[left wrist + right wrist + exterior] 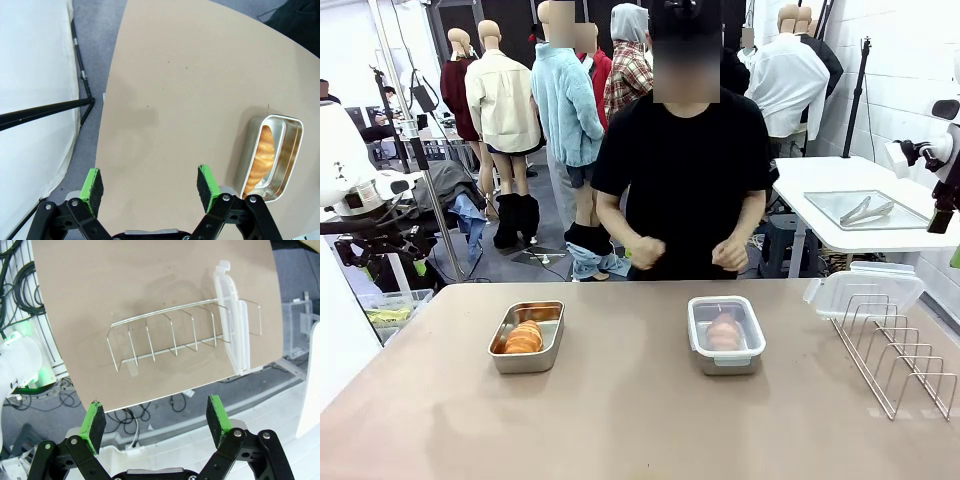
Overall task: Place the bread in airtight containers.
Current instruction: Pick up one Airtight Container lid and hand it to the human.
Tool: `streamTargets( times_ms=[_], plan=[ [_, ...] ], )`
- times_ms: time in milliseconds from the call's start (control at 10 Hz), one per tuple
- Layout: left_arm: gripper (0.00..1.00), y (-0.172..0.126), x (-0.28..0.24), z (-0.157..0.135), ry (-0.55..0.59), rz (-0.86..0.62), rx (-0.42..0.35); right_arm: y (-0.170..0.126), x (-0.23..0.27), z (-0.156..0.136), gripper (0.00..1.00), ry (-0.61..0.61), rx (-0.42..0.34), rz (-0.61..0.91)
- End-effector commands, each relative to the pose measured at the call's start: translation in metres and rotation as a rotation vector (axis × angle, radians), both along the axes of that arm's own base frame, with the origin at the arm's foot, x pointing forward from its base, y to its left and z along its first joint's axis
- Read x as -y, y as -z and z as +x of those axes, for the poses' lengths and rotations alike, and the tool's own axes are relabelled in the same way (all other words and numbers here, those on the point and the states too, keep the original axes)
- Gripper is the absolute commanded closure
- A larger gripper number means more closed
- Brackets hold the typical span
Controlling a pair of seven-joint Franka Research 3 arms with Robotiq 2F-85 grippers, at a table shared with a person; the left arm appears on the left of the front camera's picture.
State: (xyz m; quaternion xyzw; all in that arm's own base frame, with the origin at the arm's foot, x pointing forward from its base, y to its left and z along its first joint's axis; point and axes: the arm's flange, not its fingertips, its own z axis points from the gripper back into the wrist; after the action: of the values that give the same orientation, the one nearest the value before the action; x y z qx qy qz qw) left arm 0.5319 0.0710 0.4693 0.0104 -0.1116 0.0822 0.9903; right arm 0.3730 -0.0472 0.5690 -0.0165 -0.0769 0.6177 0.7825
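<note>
Bread, two golden-brown rolls, both on the tan table (620, 420).

- Roll one (524, 338): lies in the lidless steel tin (552, 335), on the robot's left half of the table.
- Roll two (724, 331): sits in the second steel tin (726, 364), which has a clear white-rimmed lid (725, 300) on it, right of centre. The two tins stand well apart.
- Spare lid (865, 290): stands on edge in the far end of the wire rack (910, 375), at the table's right side.
- Left gripper (150, 182): jaws spread wide, nothing between the green pads, above bare table near the lidless tin.
- Right gripper (156, 415): jaws spread wide and empty, above the table edge beside the rack.
- Person: at the far side, left fist (645, 252) and right fist (730, 255) held off the table.
</note>
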Motion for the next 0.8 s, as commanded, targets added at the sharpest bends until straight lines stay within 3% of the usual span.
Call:
streamTargets(
  times_ms=[0, 700],
  plan=[
    [0.03, -0.0011, -0.001, -0.0012, -0.008, -0.001, -0.003, -0.0008, -0.0026, -0.0003, 0.0, 0.012, -0.013, -0.02],
    [0.03, -0.0011, -0.001, -0.0012, -0.008, -0.001, -0.003, -0.0008, -0.0026, -0.0003, 0.0, 0.012, -0.013, -0.02]
  ],
)
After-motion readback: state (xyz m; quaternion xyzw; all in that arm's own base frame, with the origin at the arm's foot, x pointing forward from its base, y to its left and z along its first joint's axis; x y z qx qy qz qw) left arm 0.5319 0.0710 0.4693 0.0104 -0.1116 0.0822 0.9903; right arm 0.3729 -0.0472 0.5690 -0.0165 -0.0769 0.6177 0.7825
